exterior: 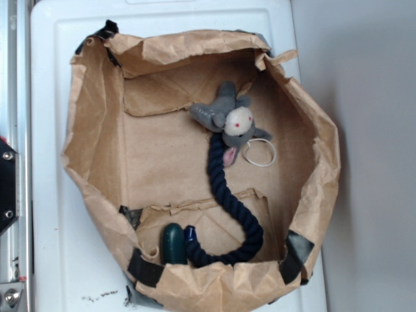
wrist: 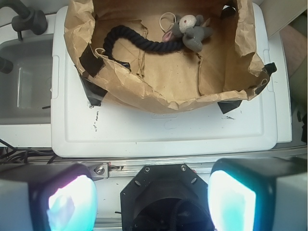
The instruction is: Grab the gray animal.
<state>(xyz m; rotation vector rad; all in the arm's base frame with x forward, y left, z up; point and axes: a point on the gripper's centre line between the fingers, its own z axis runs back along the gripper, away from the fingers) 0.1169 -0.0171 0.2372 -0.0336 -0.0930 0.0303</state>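
On top of the white plastic lid sits a crumpled brown paper tray, its corners held with strips of black tape. Inside the tray, toward its far right part in the exterior view, lies the gray animal, a small plush with a cream face, red dot eyes and pink inner ears, resting on the paper floor. Its thick navy rope tail runs from the body down across the tray, curls along the near wall and ends beside a dark green oblong object, which leans against that wall and touches the tail's end. A thin white ring lies flat just beside the animal's head, touching or almost touching it. From the wrist view the tray stands well ahead of the gripper, with its raised front wall between the fingers and the toy. Both fingers show at the bottom corners of that view, spread wide apart with nothing between them. To the left of the lid is a gray sink basin.
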